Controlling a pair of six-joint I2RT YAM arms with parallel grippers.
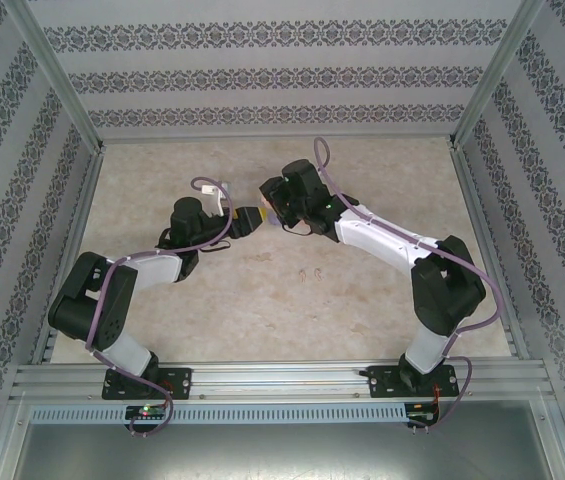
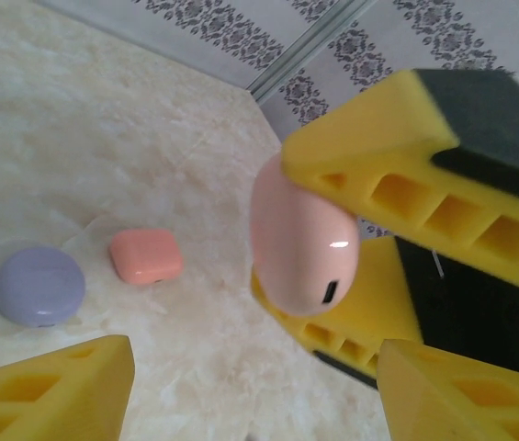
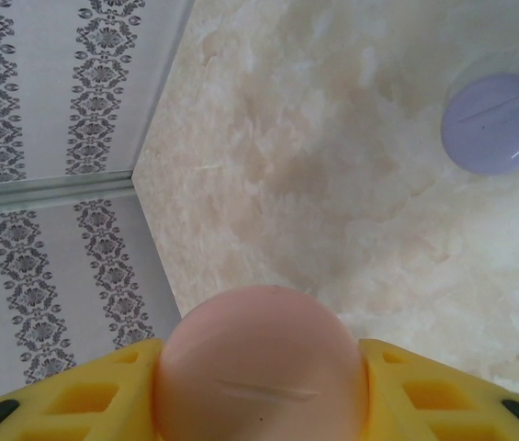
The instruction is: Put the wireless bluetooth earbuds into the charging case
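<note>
Jaws of the right gripper [image 3: 264, 404] clench the pink case [image 2: 300, 243]: glossy, hard, probably light and slippery, so pinch across its broad faces. Nearby the left gripper [image 2: 259, 404] hovers, jaws released.

Pink case [image 2: 303, 241]: smooth plastic, glossy, with a small bright highlight.
Right gripper pads [image 2: 397, 175], touching the pink case: yellow, matt, foam-like, with moulded square holes.
Purple case [image 2: 38, 285], on the table: smooth plastic, soft sheen.
Orange-red case [image 2: 145, 255], between those two: smooth plastic, satin.
Table [image 2: 149, 110], under the pink case: matt, marble-like pattern.
Frame rail [image 1: 262, 378]: bare grey metal.
</note>
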